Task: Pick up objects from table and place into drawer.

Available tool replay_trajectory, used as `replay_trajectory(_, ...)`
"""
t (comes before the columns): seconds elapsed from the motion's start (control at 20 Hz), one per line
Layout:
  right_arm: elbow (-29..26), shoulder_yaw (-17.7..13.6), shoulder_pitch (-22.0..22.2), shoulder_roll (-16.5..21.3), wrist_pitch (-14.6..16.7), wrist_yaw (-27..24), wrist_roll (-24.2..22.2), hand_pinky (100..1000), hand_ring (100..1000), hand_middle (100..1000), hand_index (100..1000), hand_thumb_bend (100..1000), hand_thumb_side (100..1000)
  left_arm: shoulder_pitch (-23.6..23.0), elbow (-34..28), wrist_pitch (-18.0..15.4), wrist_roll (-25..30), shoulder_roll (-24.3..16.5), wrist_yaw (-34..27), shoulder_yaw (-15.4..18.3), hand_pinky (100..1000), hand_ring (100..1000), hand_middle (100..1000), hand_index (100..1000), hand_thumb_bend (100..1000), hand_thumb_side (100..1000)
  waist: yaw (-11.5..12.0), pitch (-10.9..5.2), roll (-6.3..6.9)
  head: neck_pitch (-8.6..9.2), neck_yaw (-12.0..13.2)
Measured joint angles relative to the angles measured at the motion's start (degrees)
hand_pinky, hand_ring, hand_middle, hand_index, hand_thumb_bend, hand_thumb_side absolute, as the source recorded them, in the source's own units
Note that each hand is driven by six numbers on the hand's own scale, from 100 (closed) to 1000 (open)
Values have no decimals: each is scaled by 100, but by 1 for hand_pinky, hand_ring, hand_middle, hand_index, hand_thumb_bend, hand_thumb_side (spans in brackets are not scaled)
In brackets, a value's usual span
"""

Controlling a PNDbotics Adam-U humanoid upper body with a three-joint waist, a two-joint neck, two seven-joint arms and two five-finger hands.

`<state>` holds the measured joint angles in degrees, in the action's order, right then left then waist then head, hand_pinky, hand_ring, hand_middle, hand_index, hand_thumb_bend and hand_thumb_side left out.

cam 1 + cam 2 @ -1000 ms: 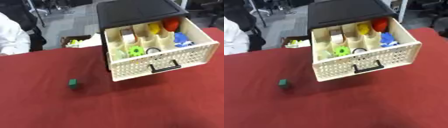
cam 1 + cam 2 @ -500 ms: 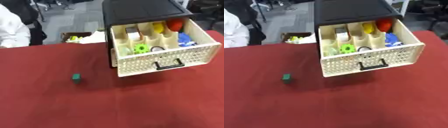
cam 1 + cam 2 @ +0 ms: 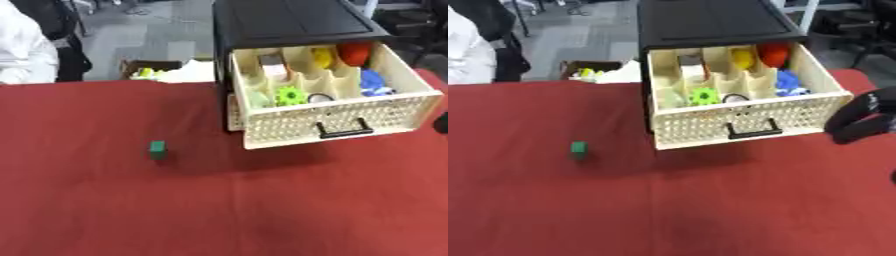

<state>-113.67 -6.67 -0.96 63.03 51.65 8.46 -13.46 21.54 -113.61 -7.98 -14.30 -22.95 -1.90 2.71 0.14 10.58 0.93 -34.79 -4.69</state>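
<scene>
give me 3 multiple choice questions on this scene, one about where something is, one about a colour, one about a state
1. Where is the small block on the red table?
A. inside the drawer
B. out on the cloth, to the left of the drawer
C. on top of the black cabinet

2. What colour is that block?
A. green
B. orange
C. white

3. How is the cream drawer of the black cabinet?
A. shut
B. taken out and lying upside down
C. pulled open with things in its compartments

Answers: 1 B, it sits alone on the cloth, apart from the drawer. 2 A, it reads dark green against the red. 3 C, the dividers and coloured items inside show from above.
</scene>
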Motion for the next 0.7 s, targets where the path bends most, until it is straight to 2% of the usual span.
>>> replay_trajectory(0.15,-2,245,23,211,-134,274,-239,425,626,649,784,100,1000,-120,0,131,182,176,21,7,554,635,609,848,100,1000,38,-1,-45,-15,-52)
replay_trajectory(0.5,-12,605,-94,544,-569,346,-673,420,628,665,814,100,1000,-245,0,397,545,395,113,-8,552,633,608,844,100,1000,125,12,-123,-23,-182)
replay_trajectory(0.7,-18,744,-262,622,-836,262,-941,421,644,706,852,100,1000,-245,0,460,634,452,126,-16,549,632,607,840,100,1000,207,46,-140,-23,-260)
